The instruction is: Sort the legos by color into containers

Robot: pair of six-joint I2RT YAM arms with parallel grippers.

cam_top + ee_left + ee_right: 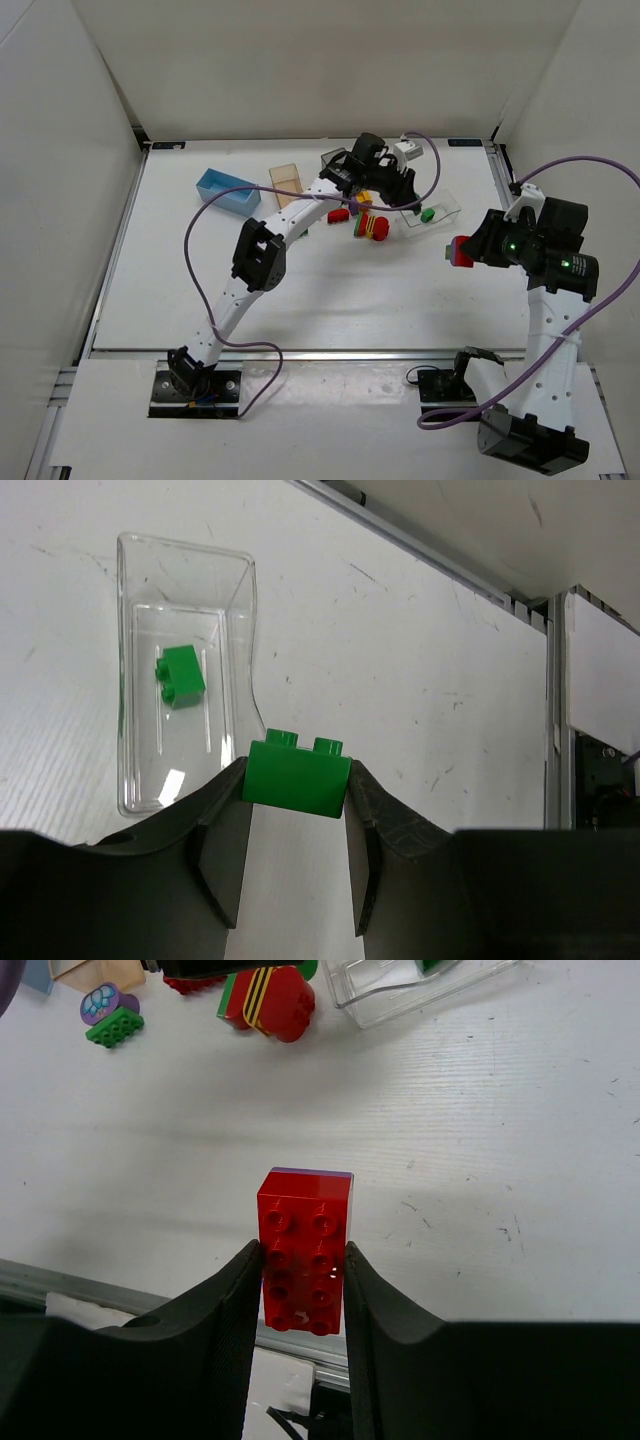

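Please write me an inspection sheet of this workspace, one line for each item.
Surface: white table, lightly scuffed.
Job's things: one green brick in the clear bin; light blue bin and tan bin stand further left; red-yellow clump lies loose.
Clutter: a few other loose toy pieces near the clump.
Grippers: left gripper shut on a second green brick; right gripper shut on a red brick.
Cables: purple cables loop from both arms.
Surroundings: white walls.

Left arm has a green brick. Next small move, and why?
Probably shift the left hand over the clear bin, and only then open. It grips a green brick that looks offset beside the bin, not above it, and a matching brick already lies inside.
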